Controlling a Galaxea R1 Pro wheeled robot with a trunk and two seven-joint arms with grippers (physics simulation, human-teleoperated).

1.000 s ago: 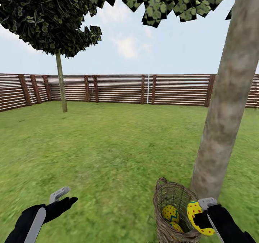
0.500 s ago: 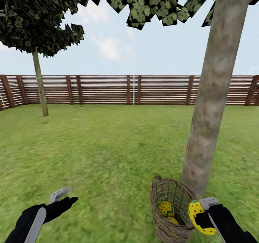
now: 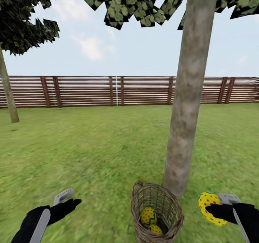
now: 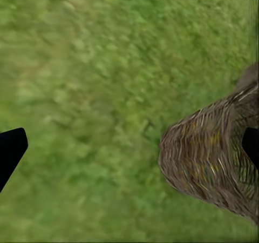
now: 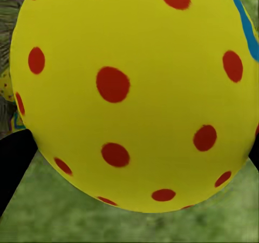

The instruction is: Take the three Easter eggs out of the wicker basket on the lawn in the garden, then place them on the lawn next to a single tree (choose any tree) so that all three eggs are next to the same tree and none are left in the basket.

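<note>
Rightward now of the wicker basket (image 3: pixel 157 211), right gripper (image 3: pixel 220 210) pinches one egg (image 3: pixel 208 207); two eggs (image 3: pixel 148 216) remain inside; left gripper (image 3: pixel 66 199) spread.

Left gripper (image 3: pixel 65 198): black body, pale grey side strip, one grey finger, one black. Right gripper (image 3: pixel 220 204): black, grey strip, grey fingertip.

The lawn (image 3: pixel 90 149) carries the wicker basket (image 3: pixel 169 217) near the front (two Easter eggs inside), the tree (image 3: pixel 183 127) just behind it.
</note>
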